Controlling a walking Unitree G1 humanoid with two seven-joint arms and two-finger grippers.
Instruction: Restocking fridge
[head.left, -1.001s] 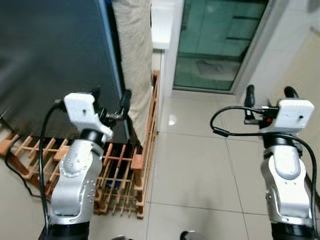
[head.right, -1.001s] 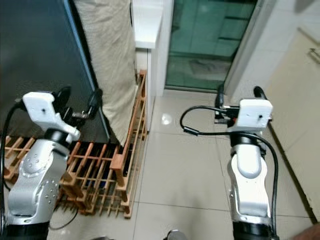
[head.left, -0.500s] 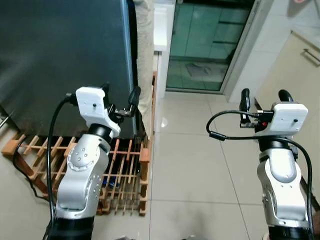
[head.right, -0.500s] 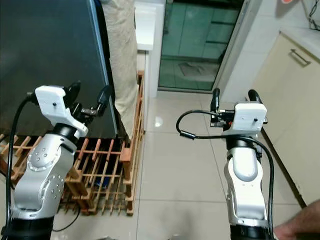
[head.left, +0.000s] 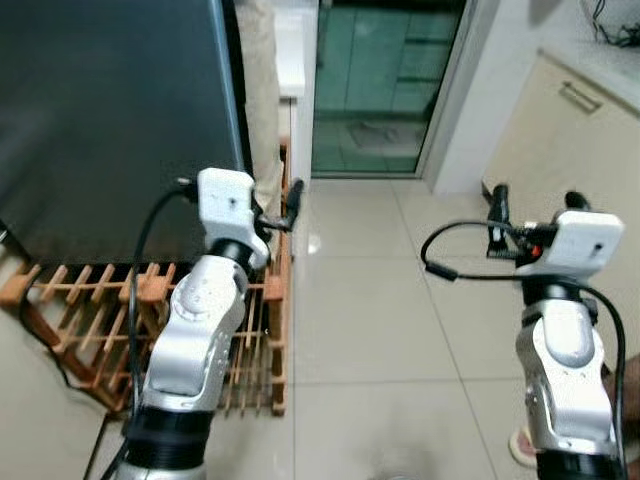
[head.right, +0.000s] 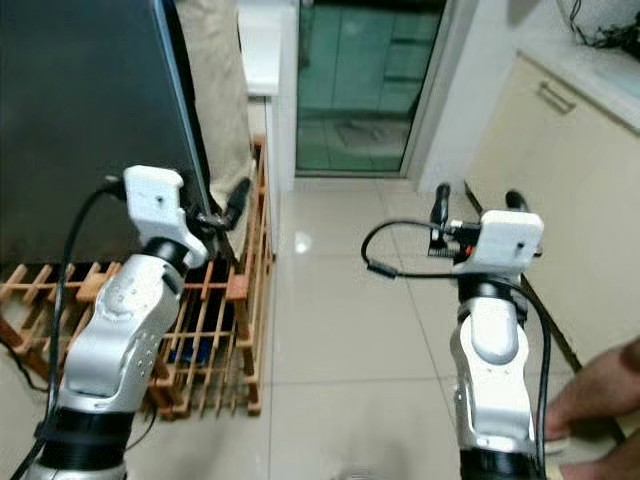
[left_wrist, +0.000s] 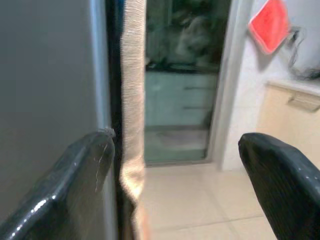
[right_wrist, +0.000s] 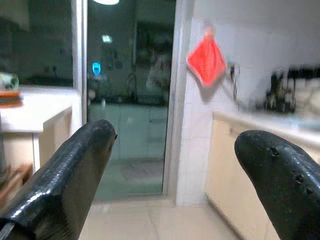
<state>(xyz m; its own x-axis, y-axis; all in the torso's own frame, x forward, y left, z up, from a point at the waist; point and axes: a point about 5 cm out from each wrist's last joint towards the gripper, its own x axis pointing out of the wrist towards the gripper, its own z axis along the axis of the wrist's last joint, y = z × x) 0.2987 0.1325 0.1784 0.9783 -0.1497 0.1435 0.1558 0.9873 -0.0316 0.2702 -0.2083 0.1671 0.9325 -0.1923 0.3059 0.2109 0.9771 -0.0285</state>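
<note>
While the fridge (head.left: 110, 120) stands shut, the left gripper (head.left: 275, 205), fingers spread and empty, nears its door edge; opening seems next. The right gripper (head.left: 530, 205) waits spread, empty.

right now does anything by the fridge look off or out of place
Nothing is spilled or broken. Two oddities: the dark fridge stands on a wooden slatted rack rather than the tiled floor, with a beige cloth hanging along its right side. The open, empty left gripper is raised at the fridge's edge.
</note>
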